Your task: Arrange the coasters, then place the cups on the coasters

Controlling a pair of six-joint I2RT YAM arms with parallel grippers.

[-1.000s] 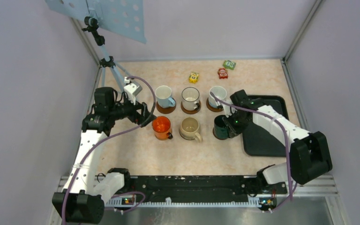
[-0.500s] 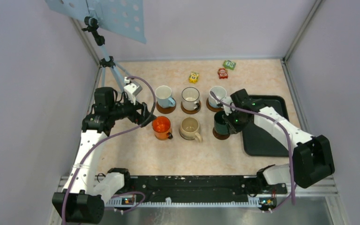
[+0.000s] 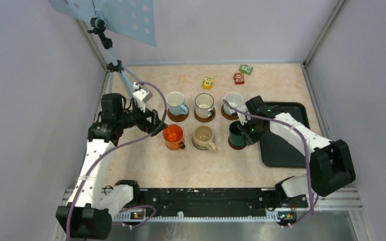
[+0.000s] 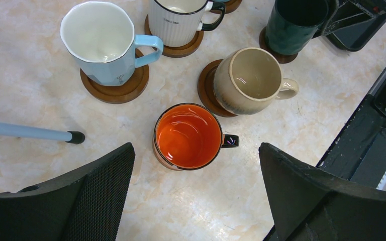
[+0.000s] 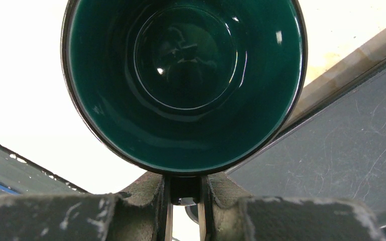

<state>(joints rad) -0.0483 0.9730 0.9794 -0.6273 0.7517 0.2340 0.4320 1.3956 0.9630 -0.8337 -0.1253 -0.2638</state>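
ME: Right pincer (image 5: 183, 190), mine: fingers drawn together on the handle of the dark green mug (image 5: 183, 85); mug upright, mouth up; position, right end of the near row, just beside the black tray (image 3: 276, 156); a coaster (image 4: 277, 55) shows under its base; whether mug and coaster touch, I cannot tell.

CLERK: And the left pincer (image 3: 153, 122)?

ME: Fingers spread wide, nothing between them; it hangs above the table (image 3: 191, 165); in its own view the orange mug (image 4: 188, 135) shows below the gap, apart from both fingers.

CLERK: Remaining stock, by row?

ME: Far row, left to right: light blue mug (image 4: 98, 37), upright on a coaster (image 4: 115, 93); white mug with dark rim (image 4: 176, 22), upright on a coaster (image 4: 181, 50); white mug (image 3: 233, 102), upright on a coaster (image 3: 227, 115).

Near row, left to right: orange mug, upright, handle toward my bases, its coaster not clearly made out; beige mug (image 4: 251, 80), upright on a coaster (image 4: 206, 88), set off-centre so that one side of the coaster shows bare; then the dark green mug, as entered above.

CLERK: Sundries?

ME: Yellow block (image 3: 208, 83), red block (image 3: 238, 78), green block (image 3: 246, 69); all near the far edge, well apart from the mugs.
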